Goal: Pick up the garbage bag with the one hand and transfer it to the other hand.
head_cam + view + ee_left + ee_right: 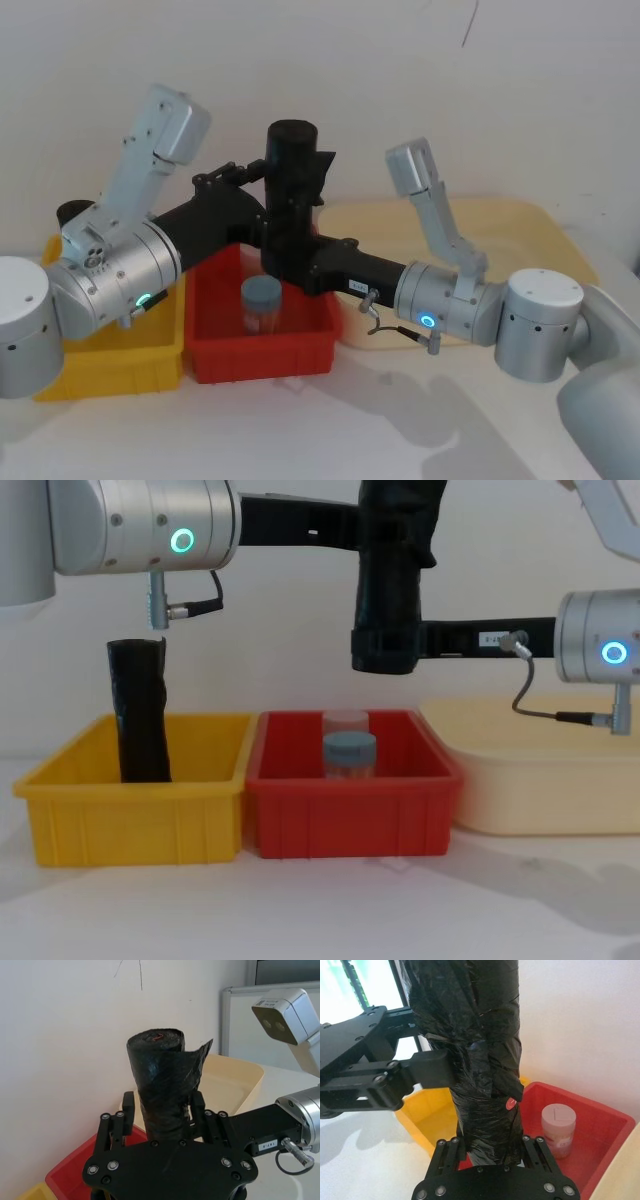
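Observation:
The garbage bag (390,590), a wrinkled black roll, stands upright in the air above the red bin (350,810). My left gripper (162,1105), on the arm with the green ring, is open around the bag's upper part. One of its fingers (431,1067) stands clear of the plastic. My right gripper (492,1152), on the arm with the blue ring, is shut on the bag's lower end. In the head view the bag (291,190) rises between the two black grippers, the left gripper (278,188) above the right gripper (290,265).
A slimmer black roll (140,715) stands in the yellow bin (130,820) at the left. A grey-lidded jar (350,752) sits in the red bin under the bag. A cream tray (545,780) lies at the right, with a white wall behind.

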